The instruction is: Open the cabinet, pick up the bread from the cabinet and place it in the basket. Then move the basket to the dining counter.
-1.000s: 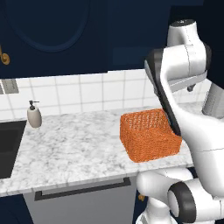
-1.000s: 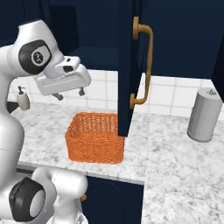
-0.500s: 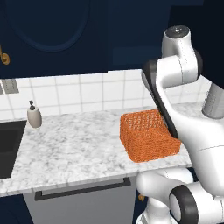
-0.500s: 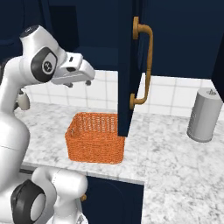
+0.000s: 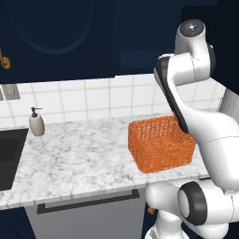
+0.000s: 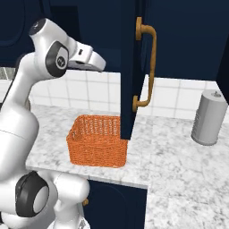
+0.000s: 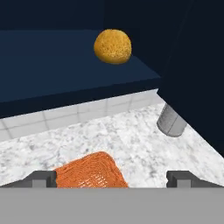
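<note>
Gripper [image 7: 112, 177]: jaws wide apart, holding nothing, facing the open cabinet [image 6: 129, 67].
Bread [image 7: 113, 46]: on the cabinet shelf, untouched.
Basket [image 5: 161, 144]: empty on the worktop [image 5: 79, 156].
Done: door open.
Left: grasp bread, drop in basket, carry basket to dining counter.

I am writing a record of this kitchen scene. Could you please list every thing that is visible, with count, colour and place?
bread: one, golden-brown, on the shelf inside the cabinet
cabinet: one, dark navy with brass handle, door open above the worktop
basket: one, orange, on the worktop near its front edge
worktop: one, white-grey marble
soap bottle: one, pale grey, by the sink
sink: one, black, at the worktop's left end
canister: one, grey, against the tiles
gripper: one, dark tips, open, pointing toward the bread
</note>
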